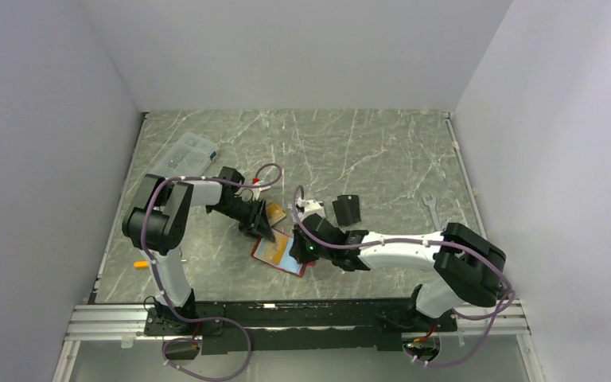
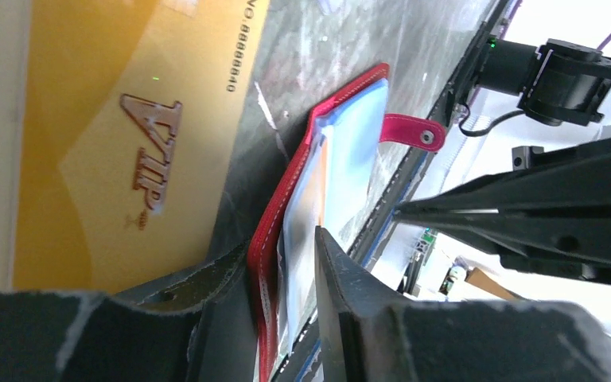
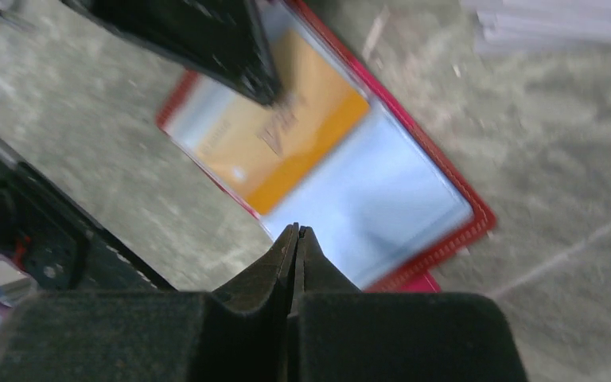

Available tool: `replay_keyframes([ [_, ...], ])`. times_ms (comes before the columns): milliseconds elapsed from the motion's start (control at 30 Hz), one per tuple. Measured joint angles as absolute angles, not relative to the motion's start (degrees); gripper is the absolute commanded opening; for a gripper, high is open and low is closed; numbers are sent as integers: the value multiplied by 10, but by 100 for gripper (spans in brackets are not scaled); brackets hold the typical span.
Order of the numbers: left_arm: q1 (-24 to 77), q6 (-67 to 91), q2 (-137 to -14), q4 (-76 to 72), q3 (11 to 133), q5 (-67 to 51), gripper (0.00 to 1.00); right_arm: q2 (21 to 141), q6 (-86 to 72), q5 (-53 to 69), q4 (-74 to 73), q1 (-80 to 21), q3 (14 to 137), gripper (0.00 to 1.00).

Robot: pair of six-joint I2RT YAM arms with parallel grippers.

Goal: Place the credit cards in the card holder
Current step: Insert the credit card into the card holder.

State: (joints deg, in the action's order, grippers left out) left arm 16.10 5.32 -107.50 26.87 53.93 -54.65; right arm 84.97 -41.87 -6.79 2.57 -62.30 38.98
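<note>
Card holder (image 1: pixel 280 252): a red folding wallet lying open and flat on the marble table (image 1: pixel 382 151), near the front edge and between the two arms; clear pockets face up, snap tab (image 2: pixel 414 131) sticking out from one edge.

Card in pocket (image 3: pixel 286 131): one gold-orange card already sits under the clear plastic of one half; the other half appears empty and pale.

Loose cards: a gold card (image 1: pixel 275 212) lies on the table just behind the wallet, beside the left arm; in the left wrist view a gold "VIP" card (image 2: pixel 127 135) fills the frame next to the wallet. A stack of pale cards (image 3: pixel 557 24) shows at the top right of the right wrist view.

Left gripper (image 1: pixel 264 231): jaws apart around the wallet's edge, one finger (image 2: pixel 342 278) over the clear pockets and the other outside the red cover; whether they press on it I cannot tell.

Right gripper (image 3: pixel 296 235): fingers pressed together, nothing between them, tip hovering at the wallet's near edge by the empty half.

Key relation: the wallet's long axis runs diagonally, from near the left gripper toward the right gripper; the left gripper is on it at the far corner, the right just beside its near edge.

Likely next need: the loose gold card lies nearer the left arm.

Other items: a black rectangle (image 1: pixel 348 209) and a wrench (image 1: pixel 432 208) lie further right.
</note>
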Motion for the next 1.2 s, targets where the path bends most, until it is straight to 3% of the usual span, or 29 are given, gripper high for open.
replay_keyframes([
  [233, 161, 52, -1055, 274, 535, -574, 34, 898, -404, -48, 72, -610, 447, 0],
  [800, 144, 4, -1041, 303, 527, -559, 31, 934, -408, -8, 112, -609, 401, 0],
  [1200, 140, -27, -1029, 325, 527, -548, 15, 949, -400, 6, 99, -609, 427, 0],
])
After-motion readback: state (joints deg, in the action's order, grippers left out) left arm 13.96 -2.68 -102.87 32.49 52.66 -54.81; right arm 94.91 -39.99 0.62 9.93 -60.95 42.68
